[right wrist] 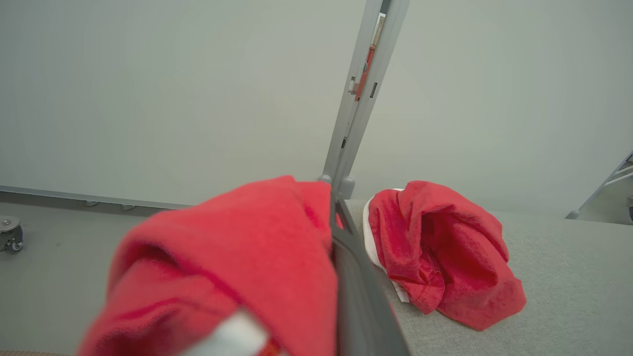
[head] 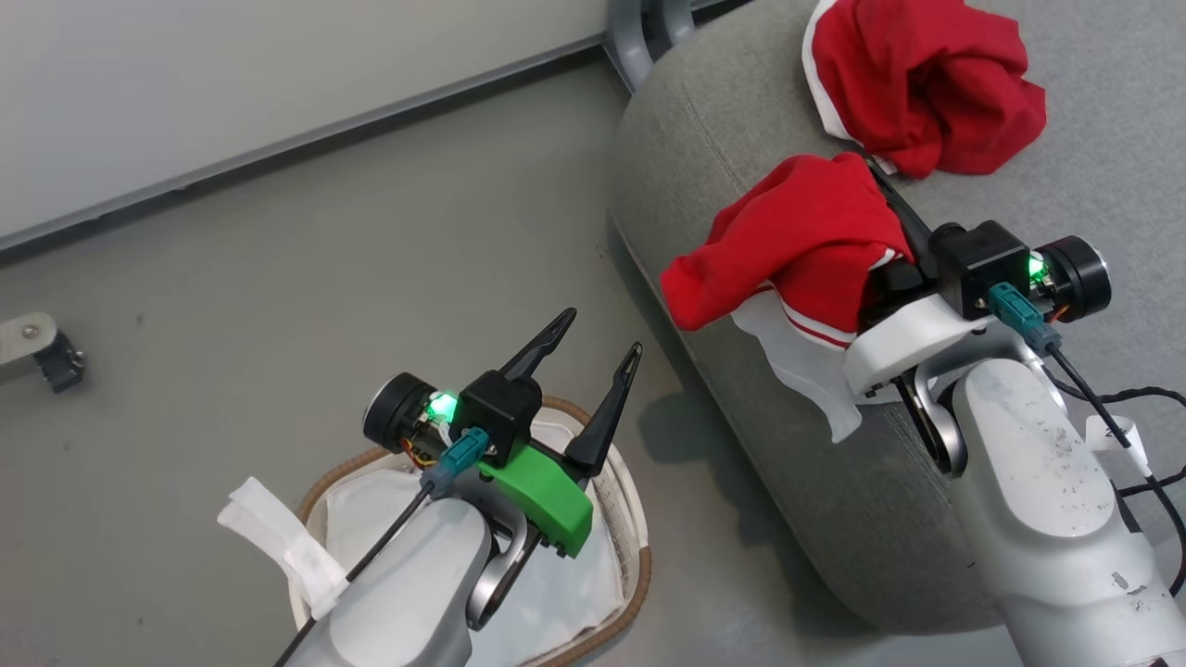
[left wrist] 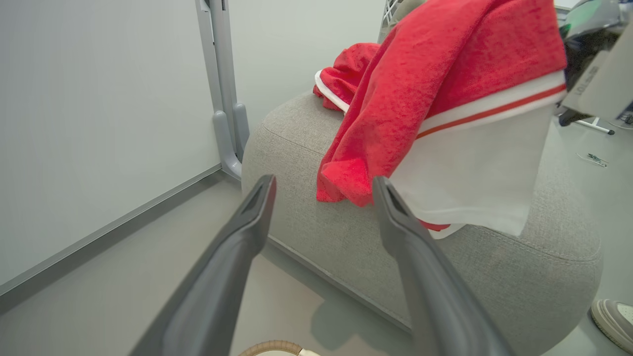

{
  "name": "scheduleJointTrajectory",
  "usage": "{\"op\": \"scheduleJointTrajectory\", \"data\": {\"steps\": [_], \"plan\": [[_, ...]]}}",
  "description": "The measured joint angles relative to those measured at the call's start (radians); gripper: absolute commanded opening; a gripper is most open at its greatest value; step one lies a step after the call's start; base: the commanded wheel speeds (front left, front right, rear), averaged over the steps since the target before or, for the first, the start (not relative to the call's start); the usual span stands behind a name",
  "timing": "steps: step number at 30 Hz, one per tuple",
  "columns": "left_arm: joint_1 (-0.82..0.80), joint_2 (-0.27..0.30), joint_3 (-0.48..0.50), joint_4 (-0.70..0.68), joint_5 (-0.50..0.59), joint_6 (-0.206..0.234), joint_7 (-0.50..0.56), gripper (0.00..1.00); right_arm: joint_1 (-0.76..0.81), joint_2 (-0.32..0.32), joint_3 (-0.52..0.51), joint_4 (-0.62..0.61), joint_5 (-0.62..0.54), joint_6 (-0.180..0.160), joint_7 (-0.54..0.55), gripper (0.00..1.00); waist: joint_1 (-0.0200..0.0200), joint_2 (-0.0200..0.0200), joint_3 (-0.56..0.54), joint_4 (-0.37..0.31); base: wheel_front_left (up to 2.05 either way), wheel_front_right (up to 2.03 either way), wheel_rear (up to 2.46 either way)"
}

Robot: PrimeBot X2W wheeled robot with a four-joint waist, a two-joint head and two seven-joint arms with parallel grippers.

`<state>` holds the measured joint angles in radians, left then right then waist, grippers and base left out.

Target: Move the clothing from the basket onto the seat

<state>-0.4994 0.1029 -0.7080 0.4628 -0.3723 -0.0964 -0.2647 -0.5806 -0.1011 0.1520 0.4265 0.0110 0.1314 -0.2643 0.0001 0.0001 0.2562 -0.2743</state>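
My right gripper (head: pixel 876 181) is shut on a red garment (head: pixel 797 241) with white trim, held over the edge of the grey sofa (head: pixel 741 120); the cloth drapes over the fingers and hides most of them. In the right wrist view this held garment (right wrist: pixel 237 277) covers the left finger. A second red garment (head: pixel 922 79) lies crumpled on the sofa cushion beyond, also seen as a heap (right wrist: pixel 440 252). My left gripper (head: pixel 602 338) is open and holds nothing, above the white basket (head: pixel 639 556) with its brown rim. In the left wrist view the open fingers (left wrist: pixel 247 232) point toward the sofa (left wrist: pixel 306 148) and the hanging garment (left wrist: pixel 420 84).
A white sheet (head: pixel 556 593) lines the basket on the grey floor. A grey post foot (head: pixel 639 37) stands at the wall behind the sofa. A caster (head: pixel 42 347) sits at the far left. A shoe (left wrist: pixel 615 316) shows at the sofa's right.
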Motion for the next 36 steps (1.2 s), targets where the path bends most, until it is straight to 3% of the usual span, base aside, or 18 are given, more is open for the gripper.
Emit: {"op": "scheduleJointTrajectory", "data": {"steps": [9, 17, 23, 32, 36], "plan": [[-0.025, -0.009, -0.003, 0.023, 0.023, -0.015, 0.000, 1.00, 0.000, 0.003, -0.049, -0.011, -0.007, 0.000, 0.000, 0.00, 0.0000, 0.0000, 0.098, -0.059, 0.00, 0.00, 0.00], [-0.037, -0.015, 0.002, 0.026, 0.035, -0.020, 0.000, 1.00, -0.137, -0.055, -0.096, -0.007, -0.025, 0.000, 0.000, 0.00, 0.0000, 0.0000, 0.139, -0.025, 0.00, 0.00, 0.00], [-0.047, -0.024, -0.003, 0.020, 0.052, -0.025, 0.000, 1.00, -0.332, -0.194, -0.170, 0.021, -0.018, 0.000, 0.000, 0.00, 0.0000, 0.0000, 0.157, 0.033, 0.00, 0.00, 0.00], [-0.067, -0.036, -0.025, -0.011, 0.076, -0.027, 0.000, 1.00, -0.607, -0.497, -0.251, 0.146, -0.019, 0.000, 0.079, 0.00, 0.0000, 0.0000, 0.201, 0.148, 0.00, 0.00, 0.00], [-0.077, -0.042, -0.033, -0.025, 0.085, -0.028, 0.000, 1.00, -0.628, -0.539, -0.309, 0.223, -0.017, 0.000, 0.089, 0.00, 0.0000, 0.0000, 0.235, 0.191, 0.00, 0.00, 0.00]]}}
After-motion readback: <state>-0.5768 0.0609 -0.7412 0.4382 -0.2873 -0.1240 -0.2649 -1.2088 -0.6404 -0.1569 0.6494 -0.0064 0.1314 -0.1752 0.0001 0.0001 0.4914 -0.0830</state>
